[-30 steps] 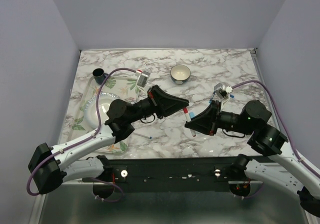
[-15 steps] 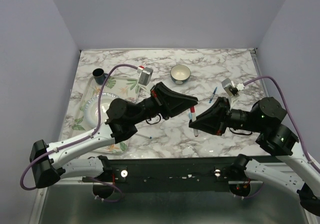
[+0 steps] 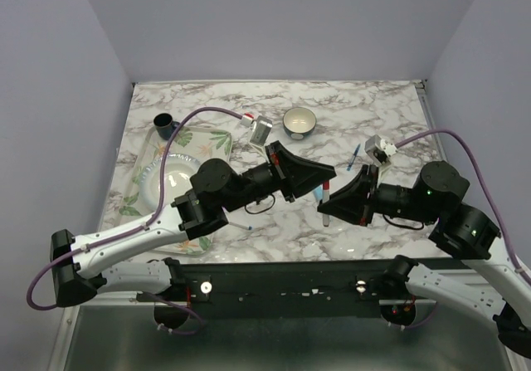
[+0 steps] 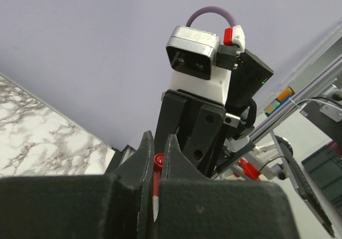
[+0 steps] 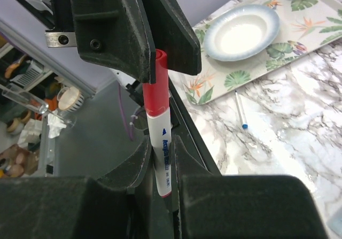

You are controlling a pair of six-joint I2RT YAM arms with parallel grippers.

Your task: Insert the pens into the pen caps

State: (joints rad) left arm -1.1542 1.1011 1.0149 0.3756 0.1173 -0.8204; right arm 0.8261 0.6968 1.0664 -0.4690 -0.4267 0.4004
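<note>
A white pen [image 5: 163,161] with blue lettering stands between the fingers of my right gripper [image 5: 162,143], which is shut on its barrel. A red pen cap [image 5: 155,84] sits on the pen's upper end, and my left gripper [image 4: 157,137] is shut on that cap [image 4: 157,163]. From above, the two grippers meet tip to tip over the table's middle: left gripper [image 3: 325,175], right gripper [image 3: 330,208], the pen [image 3: 326,202] between them. A slim white pen with a blue tip [image 5: 241,108] lies on the marble. A dark blue pen [image 3: 355,157] lies farther back right.
A leaf-patterned tray [image 3: 214,141] at the left holds a white plate [image 3: 166,182] and a dark cup [image 3: 164,124]. A small bowl [image 3: 299,122] stands at the back centre. Both arms' purple cables arc above the table.
Both grippers and the pen between them have shifted slightly right. The left arm has stretched out farther; the right arm has drawn back to the right.
</note>
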